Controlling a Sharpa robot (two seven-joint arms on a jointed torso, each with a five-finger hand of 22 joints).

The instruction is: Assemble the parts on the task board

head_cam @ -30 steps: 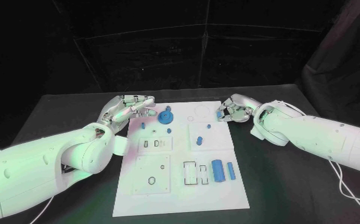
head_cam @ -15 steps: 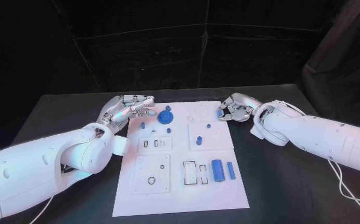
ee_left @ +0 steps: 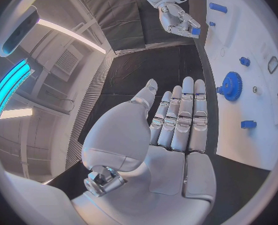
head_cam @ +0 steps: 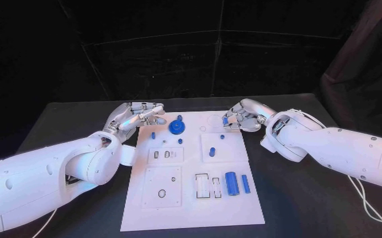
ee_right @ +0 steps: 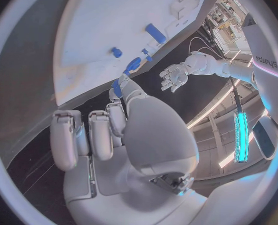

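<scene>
The white task board [head_cam: 191, 205] lies in the middle of the black table. Near its far edge stands a blue gear [head_cam: 176, 125] [ee_left: 230, 86]. My right hand [head_cam: 243, 117] [ee_right: 114, 130] hovers over the board's far right corner and pinches a small blue part [head_cam: 225, 120] [ee_right: 117, 88] at its fingertips; the left wrist view shows that hand [ee_left: 176, 17] with the part [ee_left: 195, 31]. My left hand [head_cam: 135, 114] [ee_left: 176, 130] is at the board's far left corner, fingers stretched out, holding nothing.
Small blue pegs [head_cam: 153, 135] [head_cam: 180, 139] [head_cam: 212, 151] sit on the board's middle. Two longer blue bars [head_cam: 232, 183] [head_cam: 245, 183] lie beside a rectangular slot [head_cam: 208, 185]. Black table [head_cam: 318, 205] surrounds the board on both sides.
My right hand has shifted a little to the left over the board's far edge, still with the small blue part. The left hand has stayed in place.
</scene>
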